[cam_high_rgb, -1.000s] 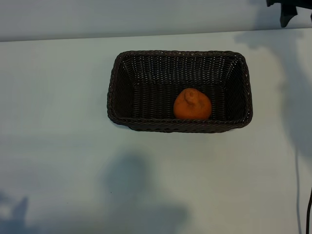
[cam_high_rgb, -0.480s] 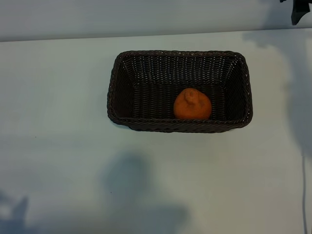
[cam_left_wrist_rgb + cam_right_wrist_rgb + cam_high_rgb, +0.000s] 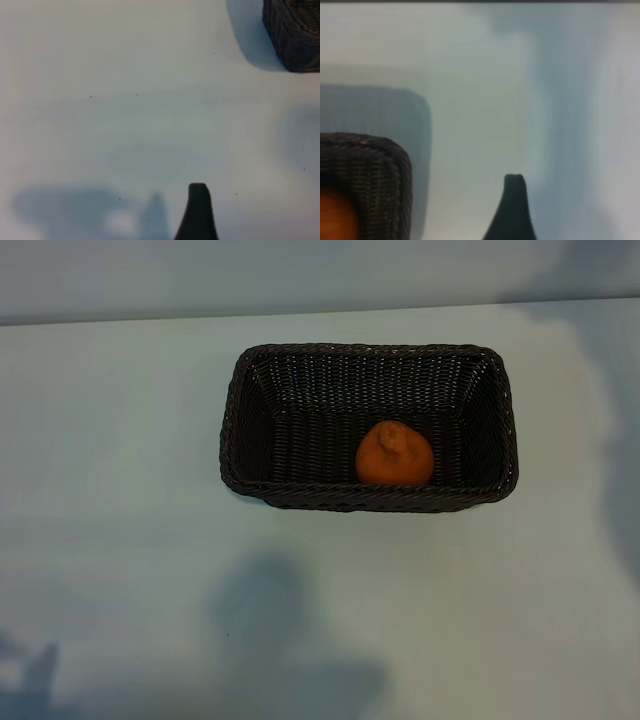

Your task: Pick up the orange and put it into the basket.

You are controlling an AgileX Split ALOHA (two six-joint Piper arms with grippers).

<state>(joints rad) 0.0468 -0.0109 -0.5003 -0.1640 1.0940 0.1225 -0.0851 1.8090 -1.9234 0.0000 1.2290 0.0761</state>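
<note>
**Orange rests in the basket; both pincers released and clear**

You can count the orange (image 3: 395, 454) as delivered. In the exterior view it sits on the floor of the basket (image 3: 232, 420), toward the near long wall and a little right of centre, its knobby stem end turned up. Nothing touches it. It probably lies close to that wall because the sloping sides and flat woven floor let a round fruit settle wherever it was let go.

Neither arm appears in the exterior view; only soft shadows lie on the white table (image 3: 120, 540). For the arms you have to turn to the wrist cameras.

The right wrist view shows a rounded corner of the basket with a sliver of the orange at its edge, and one dark finger (image 3: 512, 210) of the right gripper over bare table, apart from the rim. That pincer is released and holds nothing, as you would expect once the fruit is down.

The left wrist view shows another corner of the basket far off, and one finger (image 3: 198, 212) of the left gripper above empty table, well apart from it. It too stands spread and empty, and looks parked.

From here, your remaining job seems to be only bringing the right arm to rest.
</note>
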